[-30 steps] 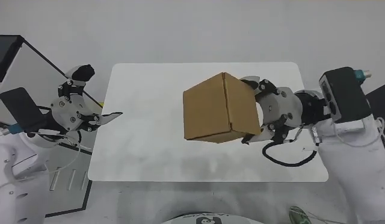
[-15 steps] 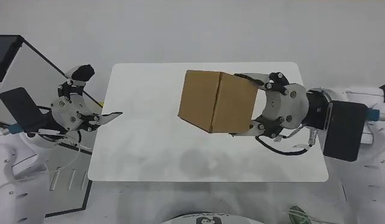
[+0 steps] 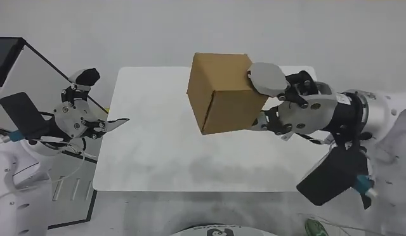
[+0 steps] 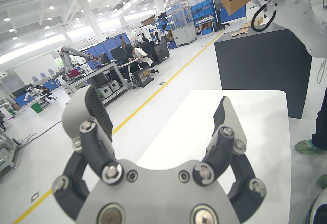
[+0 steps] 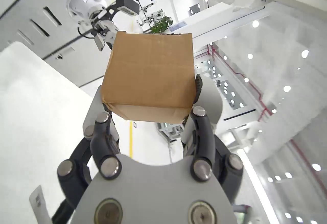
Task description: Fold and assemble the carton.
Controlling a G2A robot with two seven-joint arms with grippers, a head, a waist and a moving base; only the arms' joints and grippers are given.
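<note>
Clamping the box [image 5: 150,69] across two opposite sides, the right gripper [image 5: 149,101] holds it up off the table [image 3: 158,160]. Cardboard looks light, stiff yet crushable; grip near its edges. Well away, the left gripper [image 4: 155,110] has jaws apart, empty.

A white table [image 3: 158,160] with rounded corners stands on the pale grey floor [image 3: 190,26].

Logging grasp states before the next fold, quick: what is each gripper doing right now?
Left gripper: open, holding nothing.
Right gripper: fingers shut on the carton.
</note>
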